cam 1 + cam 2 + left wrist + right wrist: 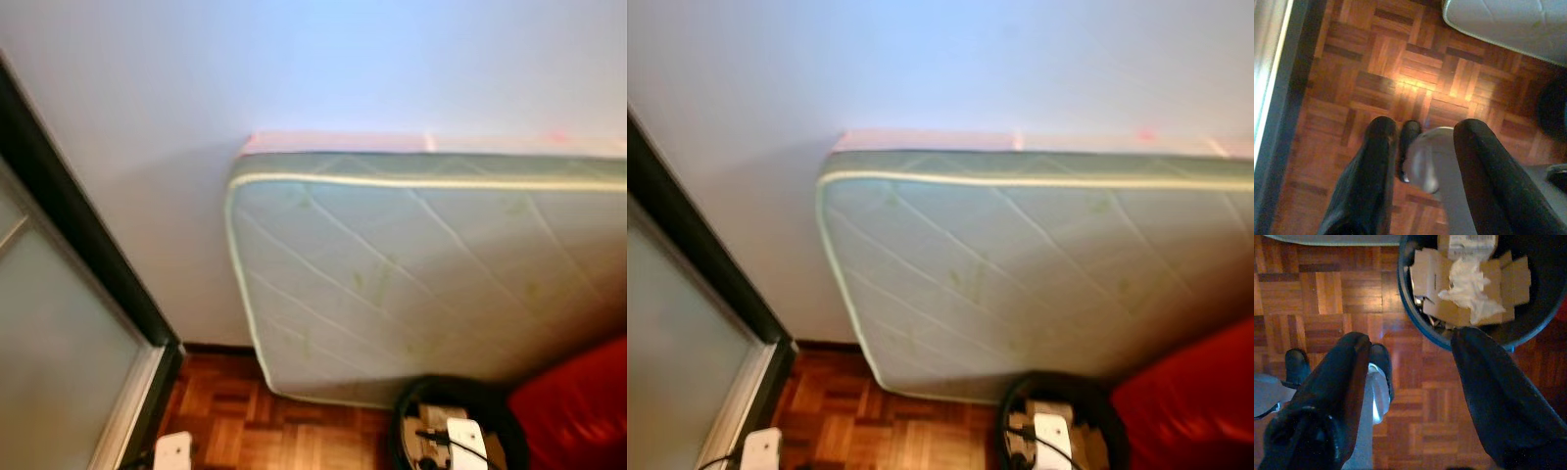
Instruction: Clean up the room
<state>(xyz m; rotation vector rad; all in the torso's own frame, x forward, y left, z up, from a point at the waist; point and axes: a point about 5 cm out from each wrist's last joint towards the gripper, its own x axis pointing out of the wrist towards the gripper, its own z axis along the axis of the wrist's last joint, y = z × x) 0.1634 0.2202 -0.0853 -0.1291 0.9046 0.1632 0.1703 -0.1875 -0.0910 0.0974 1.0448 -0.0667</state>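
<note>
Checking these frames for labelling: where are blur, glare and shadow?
Left eye view: soft blur over the pale quilted mattress. Left wrist view: warm glare patch on the wooden parquet floor. Right wrist view: sharper, black round bin of cardboard, its inside shadowed.

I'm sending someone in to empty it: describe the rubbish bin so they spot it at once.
Start at the pale quilted mattress leaning on its side against the white wall. On the parquet floor at its lower edge, beside something red, stands a round dark bin. It alone holds flattened brown cardboard and crumpled white paper.
</note>
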